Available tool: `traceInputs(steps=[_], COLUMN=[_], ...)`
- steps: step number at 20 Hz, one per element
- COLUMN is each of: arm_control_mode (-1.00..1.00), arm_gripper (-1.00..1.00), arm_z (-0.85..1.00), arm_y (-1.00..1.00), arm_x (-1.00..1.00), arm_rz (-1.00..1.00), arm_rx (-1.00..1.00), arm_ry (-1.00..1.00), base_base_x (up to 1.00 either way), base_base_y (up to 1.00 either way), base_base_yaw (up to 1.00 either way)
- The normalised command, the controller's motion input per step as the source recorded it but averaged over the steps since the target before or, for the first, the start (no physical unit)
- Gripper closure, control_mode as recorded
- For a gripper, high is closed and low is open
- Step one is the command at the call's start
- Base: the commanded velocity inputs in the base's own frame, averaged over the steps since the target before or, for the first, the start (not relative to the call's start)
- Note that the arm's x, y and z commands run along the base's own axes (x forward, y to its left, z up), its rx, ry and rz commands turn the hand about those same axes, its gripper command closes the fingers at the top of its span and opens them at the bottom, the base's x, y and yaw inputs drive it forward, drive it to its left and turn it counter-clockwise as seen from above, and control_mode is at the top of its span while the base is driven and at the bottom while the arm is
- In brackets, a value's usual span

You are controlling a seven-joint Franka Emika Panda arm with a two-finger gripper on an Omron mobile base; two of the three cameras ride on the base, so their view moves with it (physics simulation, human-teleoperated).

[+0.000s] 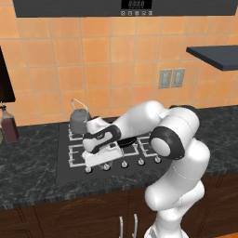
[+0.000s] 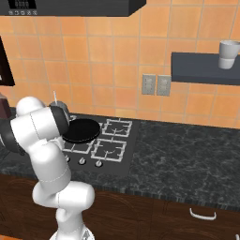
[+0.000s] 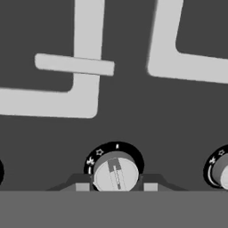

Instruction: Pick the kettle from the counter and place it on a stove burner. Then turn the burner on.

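My tool (image 3: 116,187) gripped the stove knob (image 3: 116,173) between its tips | kettle (image 1: 79,122) sat on back-left burner grate (image 1: 74,135) beyond it

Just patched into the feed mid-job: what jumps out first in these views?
The kettle already sits on the stove burner at the cooktop's back-left corner, with a black frying pan toward the cooktop's middle. The white arm is bent low over the front row of knobs, and in the hand view the end effector straddles one round knob, a finger on each side.
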Motion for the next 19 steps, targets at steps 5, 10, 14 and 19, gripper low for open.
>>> traceInputs(steps=[5, 10, 14, 19], arm_control_mode=[-1.00, -1.00, -1.00, -1.00], arm_gripper=[1.00, 1.00, 1.00, 1.00], arm_z=[0.00, 0.00, -0.03, -0.02], arm_y=[0.00, 0.00, 0.00, -0.01], arm_x=[0.00, -0.01, -0.02, -0.05], arm_rz=[0.30, 0.29, 0.28, 0.27], arm_rx=[0.00, 0.00, 0.00, 0.00], arm_ry=[0.03, 0.01, 0.00, 0.00], base_base_x=[0.00, 0.00, 0.00, 0.00], base_base_y=[0.00, 0.00, 0.00, 0.00], base_base_yaw=[0.00, 0.00, 0.00, 0.00])
